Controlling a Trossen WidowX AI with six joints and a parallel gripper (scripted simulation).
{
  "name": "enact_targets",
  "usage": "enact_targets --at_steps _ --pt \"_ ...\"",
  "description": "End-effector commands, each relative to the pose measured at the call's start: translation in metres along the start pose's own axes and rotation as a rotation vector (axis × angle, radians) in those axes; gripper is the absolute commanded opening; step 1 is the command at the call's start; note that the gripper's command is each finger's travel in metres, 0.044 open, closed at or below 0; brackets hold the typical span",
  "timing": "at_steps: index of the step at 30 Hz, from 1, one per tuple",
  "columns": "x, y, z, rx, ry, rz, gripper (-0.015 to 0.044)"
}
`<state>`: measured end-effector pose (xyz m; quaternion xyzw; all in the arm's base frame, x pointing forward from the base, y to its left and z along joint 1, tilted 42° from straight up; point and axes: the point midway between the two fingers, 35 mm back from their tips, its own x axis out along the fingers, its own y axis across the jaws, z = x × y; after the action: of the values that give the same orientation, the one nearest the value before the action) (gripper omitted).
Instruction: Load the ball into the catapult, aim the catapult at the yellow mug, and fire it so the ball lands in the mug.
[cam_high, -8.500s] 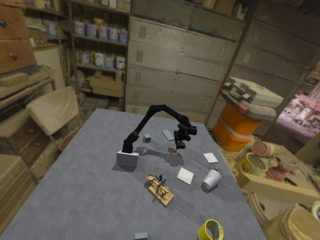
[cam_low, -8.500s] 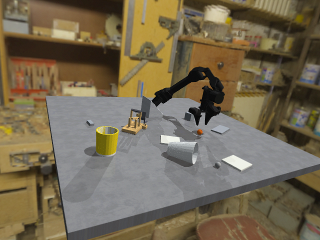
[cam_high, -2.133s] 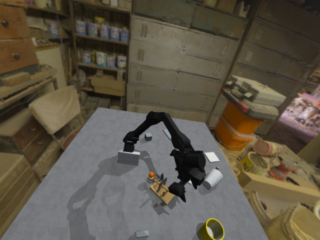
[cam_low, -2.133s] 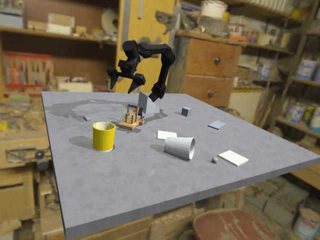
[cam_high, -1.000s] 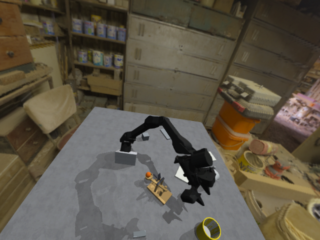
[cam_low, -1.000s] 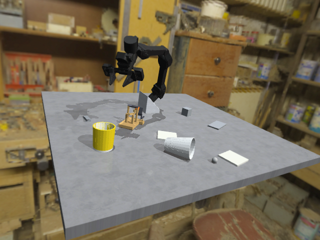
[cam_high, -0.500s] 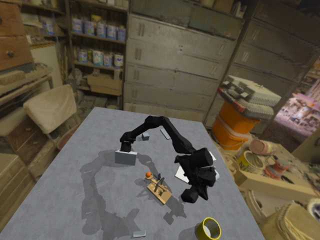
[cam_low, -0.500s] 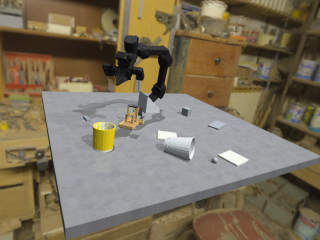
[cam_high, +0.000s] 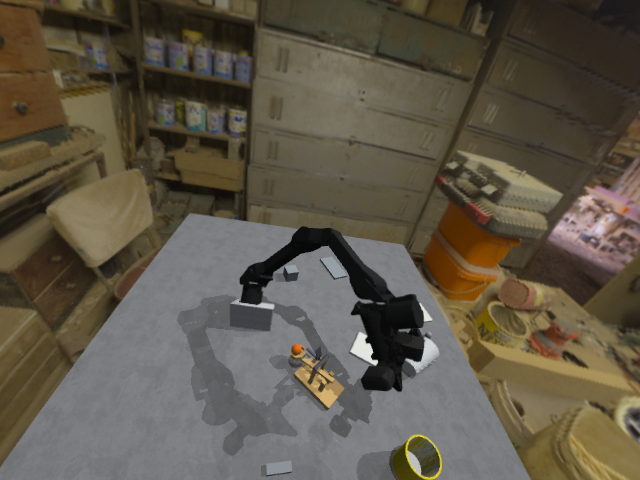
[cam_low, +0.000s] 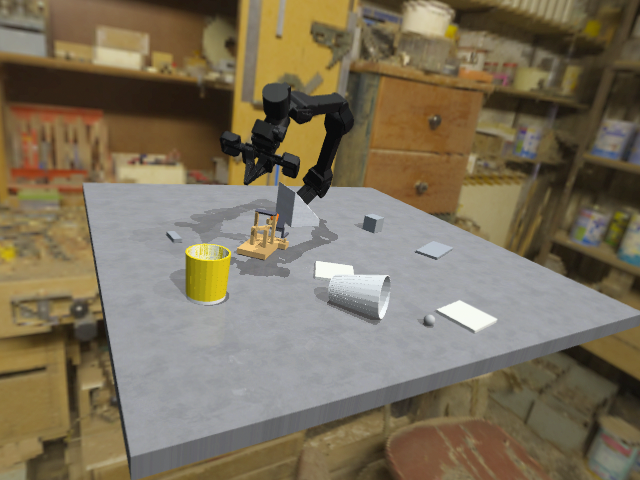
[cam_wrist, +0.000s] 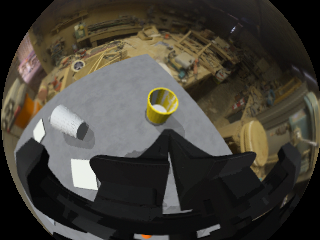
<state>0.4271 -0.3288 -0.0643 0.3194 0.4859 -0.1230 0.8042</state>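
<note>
A wooden catapult (cam_high: 326, 395) (cam_low: 256, 250) stands on the grey table. The orange ball (cam_high: 296, 348) (cam_low: 274, 217) rests in the cup at the end of its throwing arm; the ball also shows at the bottom edge of the wrist view (cam_wrist: 146, 235). The yellow mug (cam_low: 206, 276) (cam_wrist: 156, 117) stands upright, open at the top, off the catapult's base end; in the top view it is at the bottom right (cam_high: 401, 466). My gripper (cam_low: 247, 181) (cam_wrist: 167, 132) is shut and empty, its fingertips together, raised above the table and clear of the catapult, ball and mug.
A white tapered cup (cam_low: 356, 294) (cam_wrist: 67, 121) lies on its side. A grey wedge (cam_high: 251, 316) (cam_low: 285, 206) stands behind the catapult. A grey cube (cam_high: 291, 273) (cam_low: 373, 223), a small grey ball (cam_low: 429, 320) and several flat tiles lie about the table.
</note>
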Motion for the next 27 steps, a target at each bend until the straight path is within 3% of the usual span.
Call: enact_targets --at_steps 1,27 --pt "-0.002 0.009 -0.013 -0.071 0.051 -0.021 0.0000" --pt "-0.030 0.062 -0.116 -0.719 0.469 -0.079 0.0000"
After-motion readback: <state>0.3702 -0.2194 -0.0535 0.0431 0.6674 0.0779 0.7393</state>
